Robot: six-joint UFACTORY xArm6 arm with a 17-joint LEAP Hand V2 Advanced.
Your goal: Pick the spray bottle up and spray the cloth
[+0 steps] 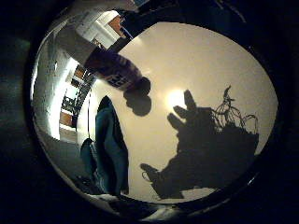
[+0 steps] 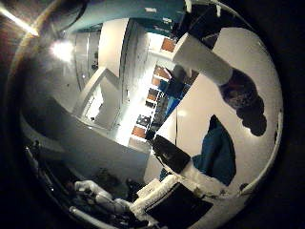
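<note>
- While our hand (image 2: 162, 193) hangs above the table (image 1: 205, 60), its shadow (image 1: 201, 144) shows the fingers spread, so it's open and empty.
- The bottle (image 1: 110, 67) stands on the table, just beside the blue cloth (image 1: 110, 149).
- Can't tell if they're touching.

Spray bottle (image 1: 110, 65) stands on tabletop (image 1: 201, 60). Cloth (image 1: 111, 144) lies bunched on same tabletop, near the bottle, not touching. Hand above both.
</note>
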